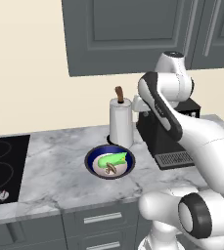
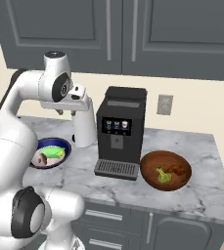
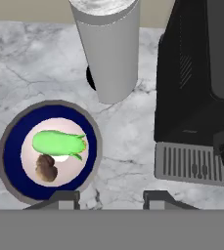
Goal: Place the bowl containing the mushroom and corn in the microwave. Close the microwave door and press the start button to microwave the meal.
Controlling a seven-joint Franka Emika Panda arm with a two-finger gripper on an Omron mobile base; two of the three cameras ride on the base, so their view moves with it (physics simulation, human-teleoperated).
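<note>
Bowl [image 3: 50, 151] with corn [image 3: 58, 143] and mushroom [image 3: 46, 168] sits on the marble table [image 3: 25, 63], below and left of the empty, parted pincer [image 3: 111, 199] in the hand view, beside the paper-towel roll [image 3: 106, 49].

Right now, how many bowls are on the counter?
2. The blue bowl sits in front of the paper towel roll; a brown wooden bowl sits right of the coffee machine.

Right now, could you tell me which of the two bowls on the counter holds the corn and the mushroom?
The blue bowl left of the paper towel roll, holding the green corn and brown mushroom. The brown wooden bowl sits right of the coffee machine.
</note>
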